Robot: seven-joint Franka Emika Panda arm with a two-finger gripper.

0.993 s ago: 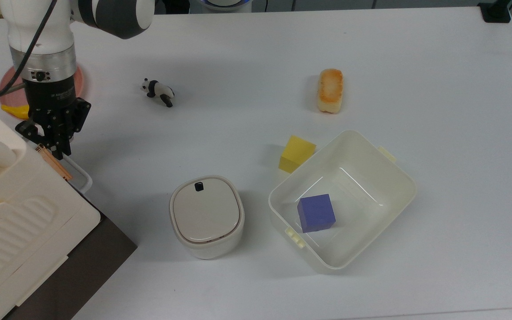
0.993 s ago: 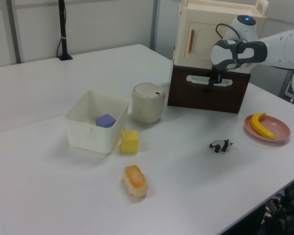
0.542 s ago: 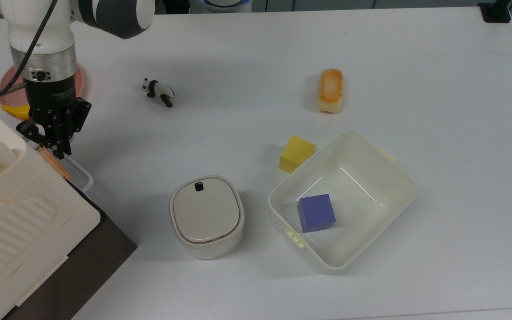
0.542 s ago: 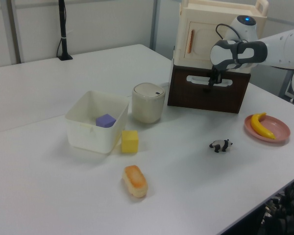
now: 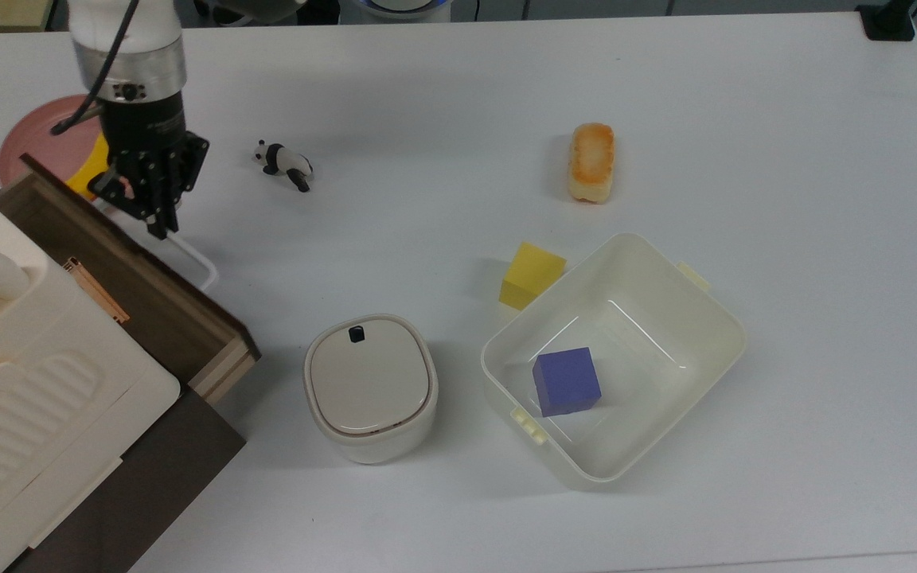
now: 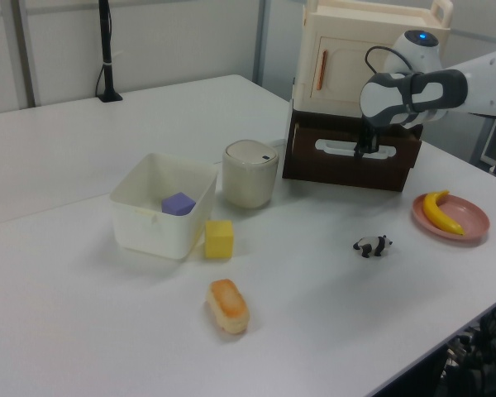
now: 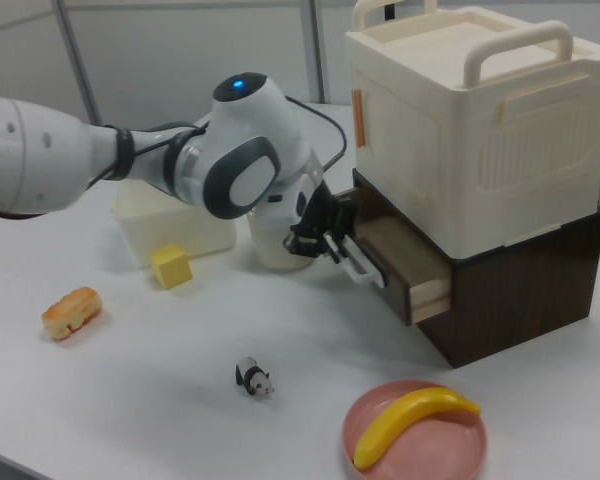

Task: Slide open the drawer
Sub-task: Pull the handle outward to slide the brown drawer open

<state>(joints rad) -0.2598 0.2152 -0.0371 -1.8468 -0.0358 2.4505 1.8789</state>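
While the drawer [image 5: 120,274] stood partly pulled out from its dark brown cabinet [image 7: 520,290], the gripper [image 5: 158,227] pointed down at the white loop handle [image 5: 192,259] on the drawer's front panel, its fingers closed around that handle. Light wood showed at the drawer's side edge in the right view, to the right of the gripper. Above the drawer, behind and over the gripper in the left view, sat the cream ribbed box [image 6: 372,58] with its thick handle. Just past the gripper toward the top view's upper left lay the pink plate [image 5: 40,147] with a banana [image 7: 410,420] on it. Near the gripper, toward the top view's right, stood the small panda figure [image 5: 283,163]. Further off, toward the top view's lower right, sat the rounded cream container [image 5: 369,386] with its lid on. Beyond that, well apart from the gripper, were the yellow cube [image 5: 532,274], touching or just beside the open cream tub [image 5: 705,318], which held a purple cube [image 5: 566,380]. The bread roll [image 5: 591,161] lay far from the gripper on the white table [image 5: 785,159].
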